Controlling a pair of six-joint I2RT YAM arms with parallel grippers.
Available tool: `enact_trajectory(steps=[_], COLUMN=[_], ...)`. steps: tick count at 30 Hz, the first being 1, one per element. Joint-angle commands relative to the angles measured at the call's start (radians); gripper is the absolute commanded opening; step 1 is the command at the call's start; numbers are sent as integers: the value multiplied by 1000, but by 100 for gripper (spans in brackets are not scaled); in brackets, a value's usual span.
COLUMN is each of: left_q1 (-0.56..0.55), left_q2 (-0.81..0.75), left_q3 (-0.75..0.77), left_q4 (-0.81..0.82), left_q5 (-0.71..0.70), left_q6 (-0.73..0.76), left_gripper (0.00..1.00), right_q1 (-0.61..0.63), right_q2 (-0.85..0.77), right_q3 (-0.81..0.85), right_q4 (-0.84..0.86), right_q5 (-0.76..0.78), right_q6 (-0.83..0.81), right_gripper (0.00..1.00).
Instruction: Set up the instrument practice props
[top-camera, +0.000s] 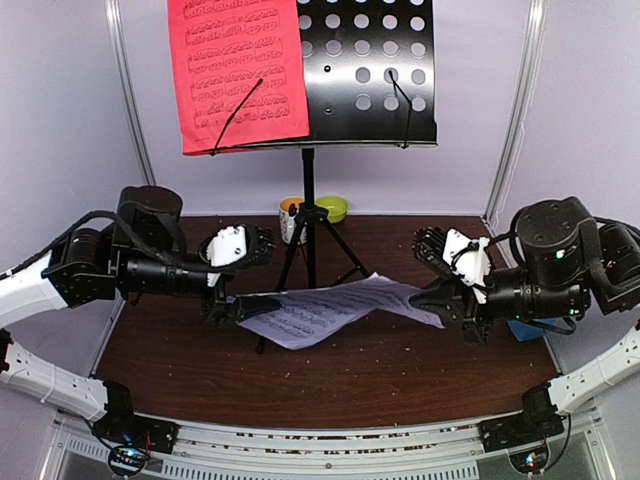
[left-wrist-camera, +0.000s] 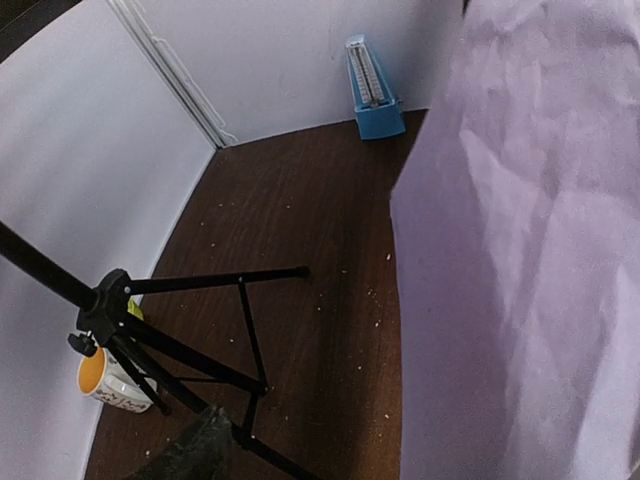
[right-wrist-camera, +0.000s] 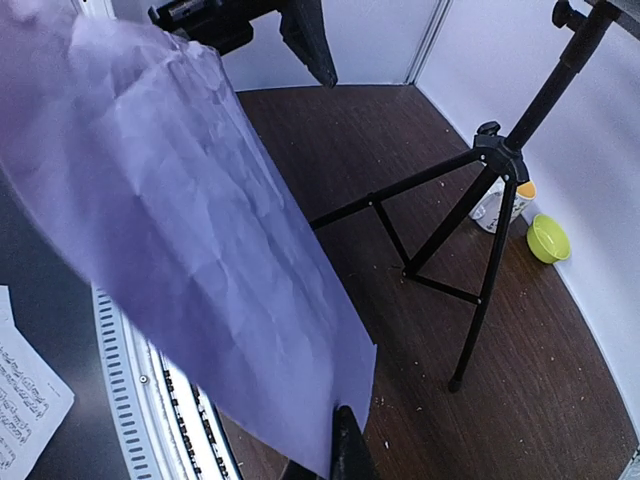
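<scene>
The black music stand (top-camera: 370, 70) stands at the back centre on its tripod (right-wrist-camera: 490, 150). A red sheet-music page (top-camera: 240, 70) rests on the left half of its perforated desk. A pale lilac page (top-camera: 330, 310) hangs crumpled above the table between the arms. My right gripper (top-camera: 422, 297) is shut on the page's right edge, and one finger (right-wrist-camera: 348, 450) shows at the pinch. My left gripper (top-camera: 250, 307) is at the page's left end, open, with one finger (left-wrist-camera: 195, 450) well apart from the sheet (left-wrist-camera: 530, 250). The light-blue metronome (left-wrist-camera: 372, 90) stands at the table's right, by the wall.
A white-and-orange mug (top-camera: 290, 215) and a small green bowl (top-camera: 332, 208) sit behind the tripod legs at the back wall. White walls close the table on three sides. Another printed sheet (right-wrist-camera: 25, 400) lies beyond the front rail (right-wrist-camera: 130, 380).
</scene>
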Motion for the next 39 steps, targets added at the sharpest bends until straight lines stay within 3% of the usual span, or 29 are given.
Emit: enact_trajectory(steps=[1,4,9,13,17,21,30,33,39], left_q1=[-20,-43,-79,-86,-92,-101,-136,-137,-137], left_q2=[12,30,75,87,83,93,132,129,107], left_q3=[48,70,108,113,105,107,142,145,139], left_q4=[38,38,13,11,5,-10,-21,-21,9], left_q5=[14,7,18,32,16,-3,3,21,29], left_q6=[54,78,95,94,94,92,64,51,18], left_gripper=[65,51,42,27,28,35,35,28,0], right_q1=[-3,-3,-3,-2,-2,-2,-3,-5,-7], right_q2=[31,61,111,118,129,148,205,210,188], right_q3=[82,116,171,181,203,232,262,268,280], right_q4=[-89,-113,-158,-166,-192,-223,-266,-275,-265], right_q5=[-20,-31,-25,-10,2,5,6,21,44], right_q6=[7,12,1,-5,-7,-11,-25,-22,-19], right_gripper=[0,0,0,0,0,0,0,0,0])
